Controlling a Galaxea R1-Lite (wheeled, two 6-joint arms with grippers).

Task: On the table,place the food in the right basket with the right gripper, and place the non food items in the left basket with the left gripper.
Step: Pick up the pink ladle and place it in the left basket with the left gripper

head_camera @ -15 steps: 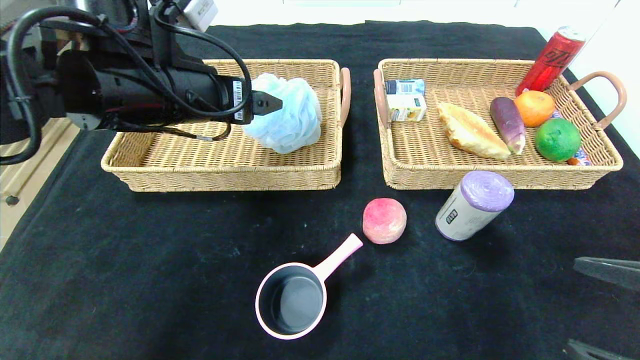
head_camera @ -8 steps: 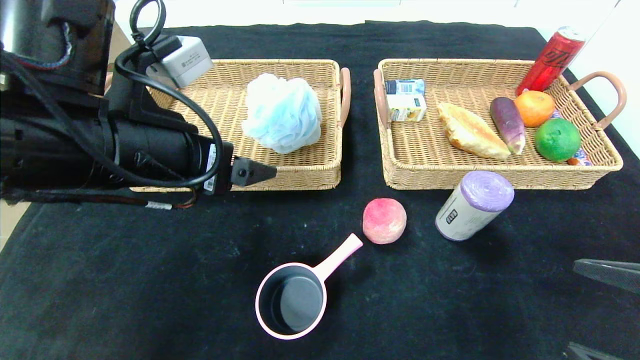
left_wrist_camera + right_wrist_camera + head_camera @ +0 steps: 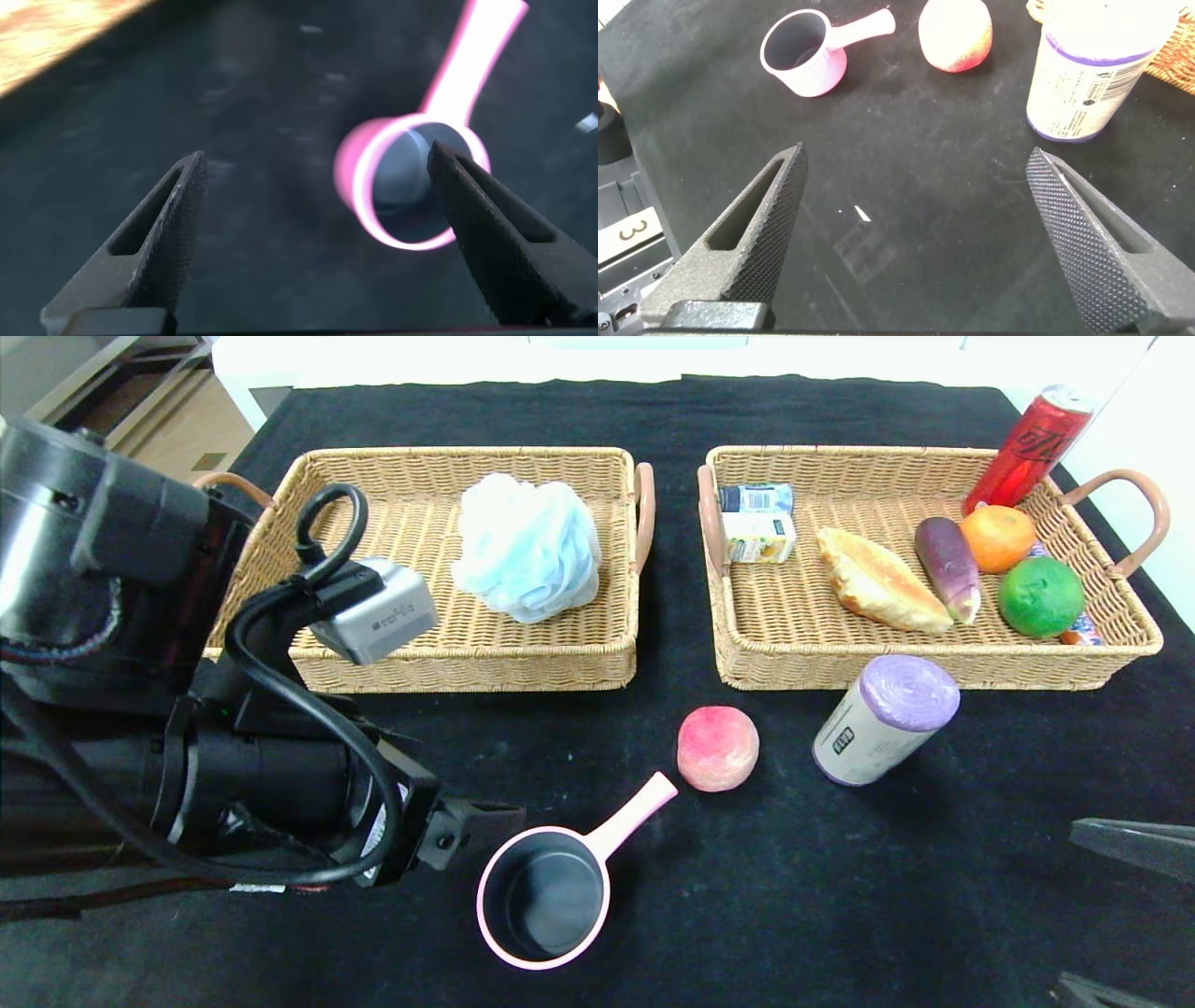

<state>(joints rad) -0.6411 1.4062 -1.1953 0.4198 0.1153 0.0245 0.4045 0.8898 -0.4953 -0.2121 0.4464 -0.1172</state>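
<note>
A small pink saucepan [image 3: 544,894] with a dark inside lies near the table's front, handle toward a pink peach [image 3: 717,748]. A white roll with a purple top [image 3: 884,719] lies right of the peach. My left gripper [image 3: 485,821] is open and empty, just left of the saucepan; the saucepan [image 3: 411,177] shows beyond its fingers in the left wrist view. My right gripper [image 3: 915,163] is open and empty at the table's front right, with the saucepan [image 3: 805,49], peach [image 3: 955,35] and roll [image 3: 1092,65] ahead of it. A blue bath puff [image 3: 528,545] lies in the left basket [image 3: 439,658].
The right basket [image 3: 934,658] holds two small cartons [image 3: 758,523], bread [image 3: 878,581], an eggplant [image 3: 948,566], an orange [image 3: 998,537] and a lime [image 3: 1041,595]. A red can [image 3: 1030,446] leans at its back right corner. Black cloth covers the table.
My left arm has drawn back from over the left basket, leaving the bath puff in it, and has come down toward the front, next to the saucepan. The right arm has not moved.
</note>
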